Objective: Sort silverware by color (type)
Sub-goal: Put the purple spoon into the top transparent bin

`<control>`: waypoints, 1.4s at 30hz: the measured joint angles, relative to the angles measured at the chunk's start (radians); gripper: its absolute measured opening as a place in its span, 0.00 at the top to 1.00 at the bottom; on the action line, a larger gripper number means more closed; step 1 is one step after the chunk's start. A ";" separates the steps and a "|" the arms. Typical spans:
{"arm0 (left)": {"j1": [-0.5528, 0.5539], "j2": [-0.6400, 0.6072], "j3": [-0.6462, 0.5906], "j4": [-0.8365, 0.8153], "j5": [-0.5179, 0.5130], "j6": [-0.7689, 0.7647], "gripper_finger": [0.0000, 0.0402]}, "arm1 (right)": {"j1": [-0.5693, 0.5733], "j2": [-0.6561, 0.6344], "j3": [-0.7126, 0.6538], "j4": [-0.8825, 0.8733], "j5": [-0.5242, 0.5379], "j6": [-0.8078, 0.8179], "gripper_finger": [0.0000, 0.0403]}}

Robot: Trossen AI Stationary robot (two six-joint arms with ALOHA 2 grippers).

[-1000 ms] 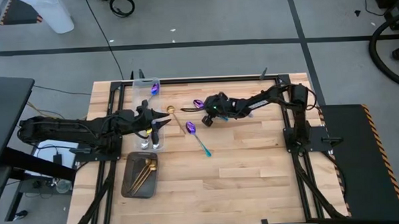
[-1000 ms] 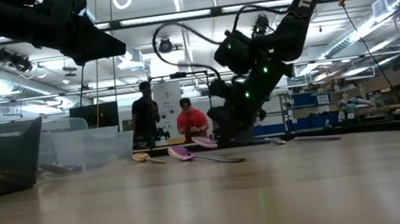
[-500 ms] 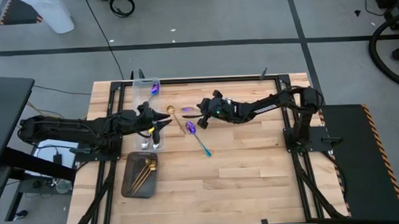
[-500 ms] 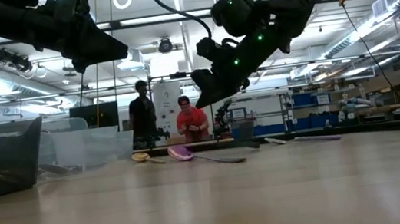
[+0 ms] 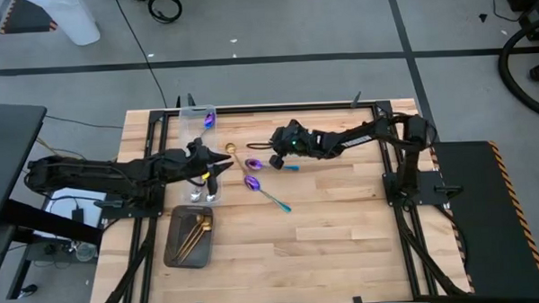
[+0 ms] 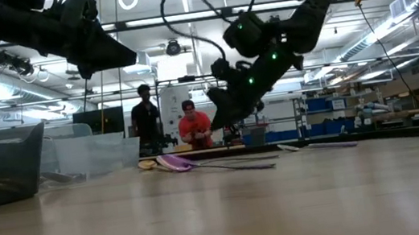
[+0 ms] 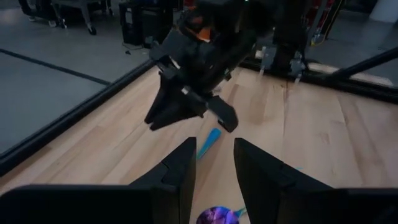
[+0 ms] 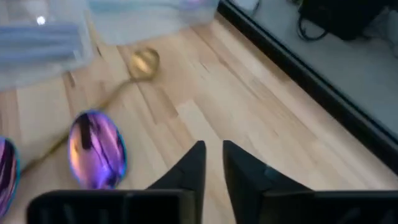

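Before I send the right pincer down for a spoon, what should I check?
1. Right pincer empty, jaws slightly apart: ok.
2. Iridescent purple spoon with teal handle lies flat on the wooden table: ok.
3. Slim gold metal spoon clear of that purple spoon: cannot tell.
4. Left pincer clear of pick spot: not ok, hovers close.
5. Dark grey rectangular tray holds gold spoons only: ok.

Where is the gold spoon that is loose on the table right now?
In the high view the gold spoon lies on the wood just right of the clear bin, between the left claw and the right claw.
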 joint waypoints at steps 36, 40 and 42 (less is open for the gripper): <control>0.000 -0.008 -0.001 -0.039 0.000 0.029 0.71 | 0.056 0.107 -0.023 -0.060 -0.192 -0.050 0.64; 0.000 -0.008 -0.001 -0.039 0.000 0.042 0.71 | 0.056 0.106 -0.023 -0.091 -0.193 -0.056 0.79; 0.000 -0.008 -0.001 -0.038 0.000 0.053 0.71 | 0.056 0.106 -0.023 -0.095 -0.193 -0.058 0.88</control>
